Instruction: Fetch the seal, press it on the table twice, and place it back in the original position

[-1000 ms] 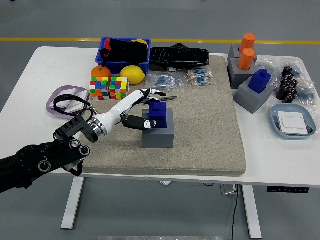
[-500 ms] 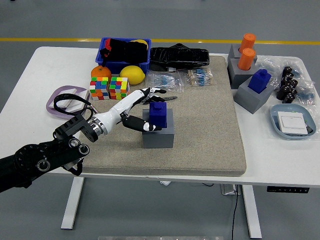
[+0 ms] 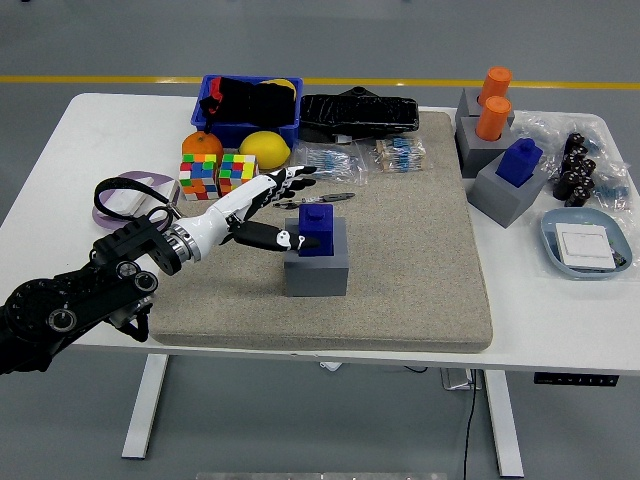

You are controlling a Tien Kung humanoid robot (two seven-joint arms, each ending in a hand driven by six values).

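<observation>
The robot's left hand (image 3: 262, 205) hovers with fingers spread, holding nothing, just at nine o'clock of the blue seal (image 3: 317, 229), which stands upright in its grey block holder (image 3: 316, 268) on the beige mat (image 3: 420, 270)

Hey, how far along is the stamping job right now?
Can't tell from this view. The blue seal sits in its grey block on the mat. The left hand is open beside it, not gripping. No stamp marks show, so whether the pressing is done or still ahead is unclear.

Left robot hand (image 3: 262, 207) outstretched, fingers spread
</observation>
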